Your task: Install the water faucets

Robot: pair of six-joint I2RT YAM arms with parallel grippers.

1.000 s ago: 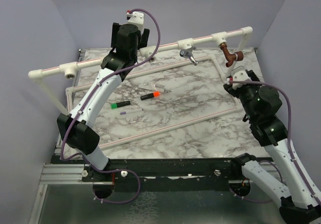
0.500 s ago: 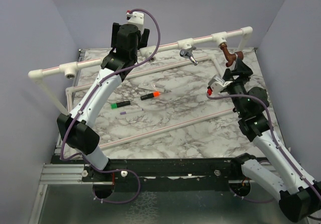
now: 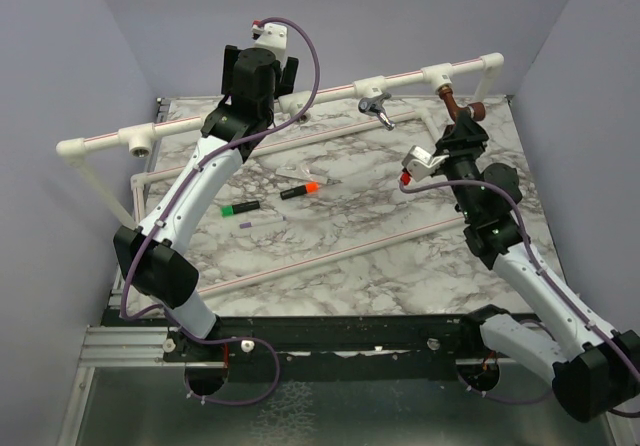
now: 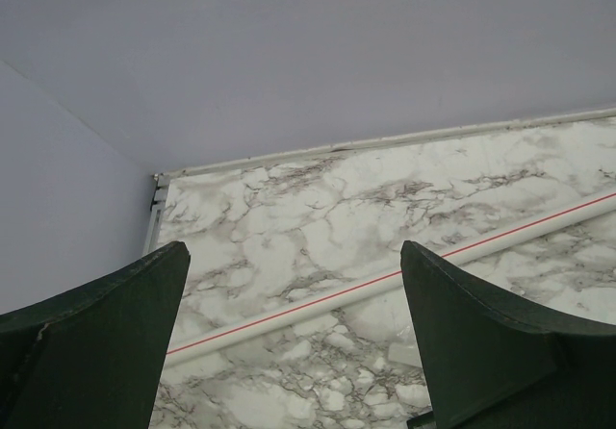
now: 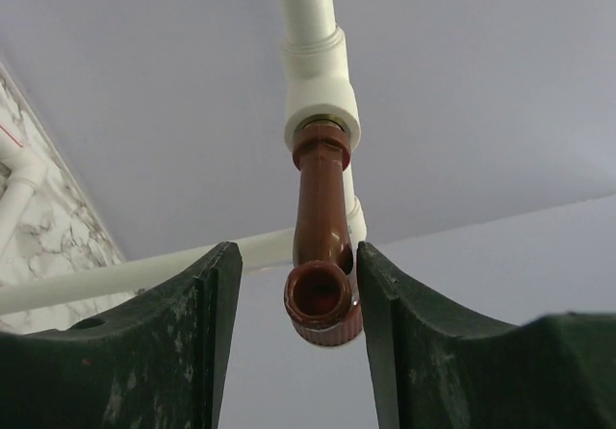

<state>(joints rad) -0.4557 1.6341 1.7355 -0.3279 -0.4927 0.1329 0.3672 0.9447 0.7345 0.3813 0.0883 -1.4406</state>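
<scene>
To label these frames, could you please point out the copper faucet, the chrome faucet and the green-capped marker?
copper faucet [image 5: 320, 208], right wrist view, on its brown stem.
chrome faucet [image 3: 376, 108], top external view, on its body.
green-capped marker [image 3: 241, 207], top external view, mid-barrel.

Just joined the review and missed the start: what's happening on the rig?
The right claw straddles the copper faucet, which hangs from a white tee on the pipe rail. A gap shows at one finger, so there is no firm grip. The chrome faucet is mounted mid-rail. The left claw is open and empty.
</scene>
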